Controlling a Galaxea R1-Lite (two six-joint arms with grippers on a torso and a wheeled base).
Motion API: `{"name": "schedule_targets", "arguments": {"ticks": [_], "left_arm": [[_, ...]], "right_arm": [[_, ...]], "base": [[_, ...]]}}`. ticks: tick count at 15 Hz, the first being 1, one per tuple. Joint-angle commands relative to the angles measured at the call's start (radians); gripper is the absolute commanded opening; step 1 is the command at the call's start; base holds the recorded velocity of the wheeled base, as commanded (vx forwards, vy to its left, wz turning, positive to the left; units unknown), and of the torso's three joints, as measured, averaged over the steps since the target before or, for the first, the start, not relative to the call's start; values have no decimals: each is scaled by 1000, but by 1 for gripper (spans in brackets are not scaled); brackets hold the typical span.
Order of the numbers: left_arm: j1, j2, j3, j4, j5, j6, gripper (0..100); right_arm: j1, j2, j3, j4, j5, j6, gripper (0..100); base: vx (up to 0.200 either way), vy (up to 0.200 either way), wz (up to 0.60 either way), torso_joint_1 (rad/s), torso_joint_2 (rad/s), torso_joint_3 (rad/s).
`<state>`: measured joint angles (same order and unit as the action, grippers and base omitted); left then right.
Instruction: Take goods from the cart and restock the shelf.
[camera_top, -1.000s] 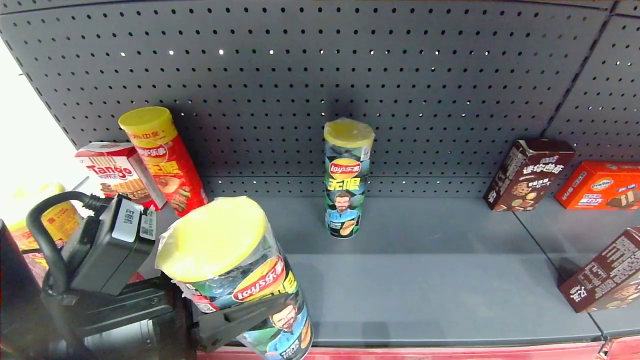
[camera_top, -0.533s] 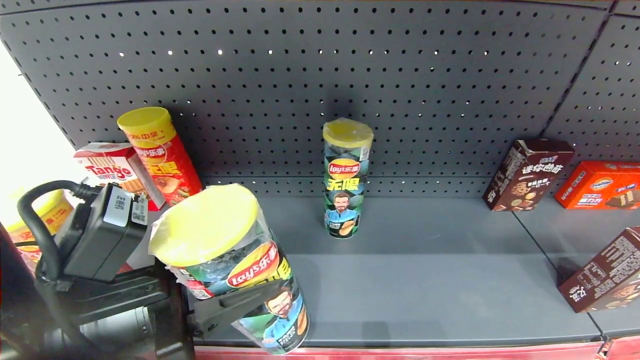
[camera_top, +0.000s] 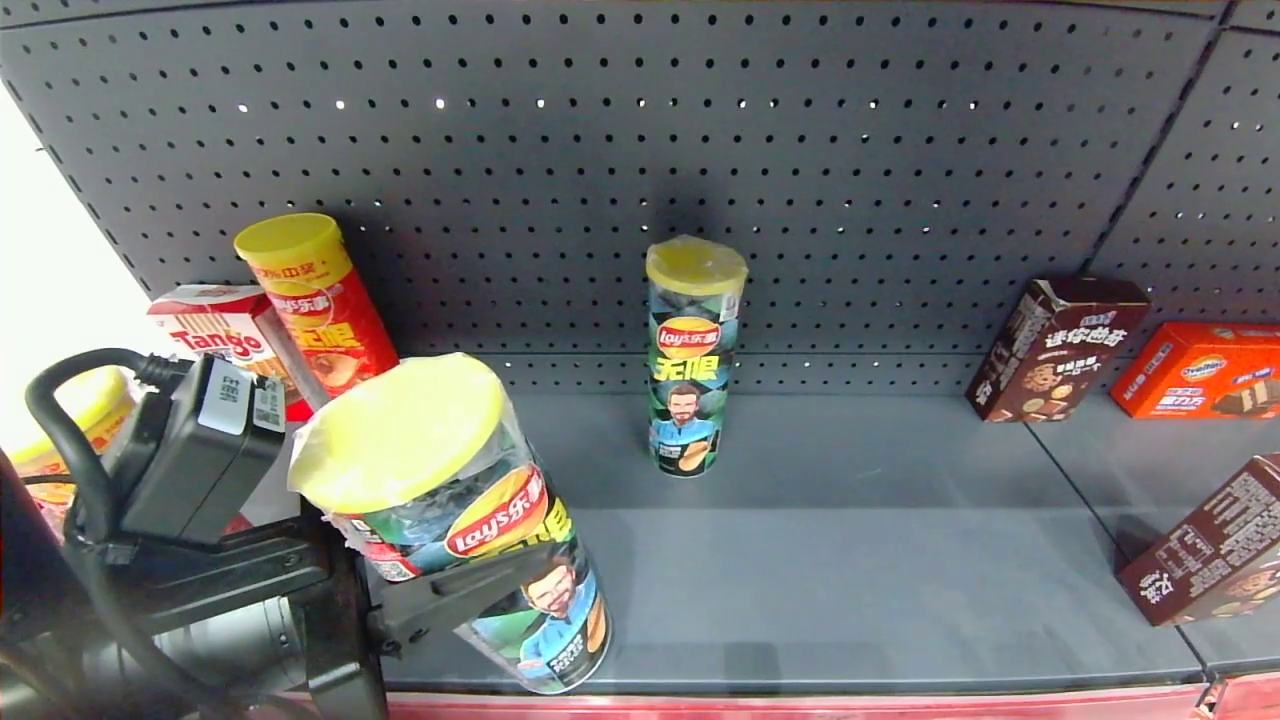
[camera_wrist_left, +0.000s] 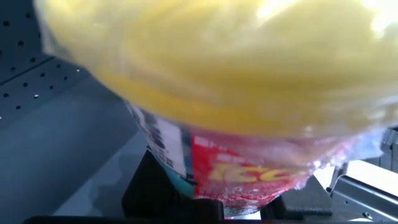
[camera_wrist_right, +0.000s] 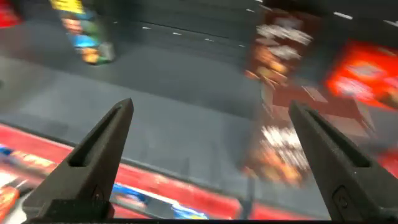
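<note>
Grey shelf, sparsely stocked.
Green chip can upright mid-back; red chip can, apparently tilted, beside a wafer box at left; brown box, orange box and nearer brown box at right.

The head view looks forward and down from above onto the dark grey metal shelf and its perforated back panel. The left wrist view sits hard against the held yellow-lidded green crisp tube, facing the same shelf floor. The right wrist view looks in over the red shelf edge, through the spread right gripper, sharing the standing green crisp tube and brown cardboard boxes with the head view
</note>
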<state>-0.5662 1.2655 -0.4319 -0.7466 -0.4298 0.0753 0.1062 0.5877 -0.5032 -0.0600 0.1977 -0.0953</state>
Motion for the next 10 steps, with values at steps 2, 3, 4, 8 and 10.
{"name": "schedule_targets", "arguments": {"ticks": [2, 3, 4, 8, 10], "left_arm": [[14, -11, 10, 1, 0, 0, 0], [14, -15, 10, 1, 0, 0, 0], [14, -14, 10, 1, 2, 0, 0], [12, -9, -1, 3, 5, 0, 0], [11, -6, 1, 3, 5, 0, 0]], "right_arm": [[164, 265, -152, -31, 2, 2, 100], [184, 308, -184, -32, 5, -3, 100], [211, 354, -212, -40, 0, -1, 100], [276, 552, -299, -164, 29, 8, 100], [282, 650, -383, -167, 108, 9, 100]], "base": [[0, 0, 0, 0, 0, 0], [0, 0, 0, 0, 0, 0], [0, 0, 0, 0, 0, 0], [0, 0, 0, 0, 0, 0], [0, 0, 0, 0, 0, 0]]}}
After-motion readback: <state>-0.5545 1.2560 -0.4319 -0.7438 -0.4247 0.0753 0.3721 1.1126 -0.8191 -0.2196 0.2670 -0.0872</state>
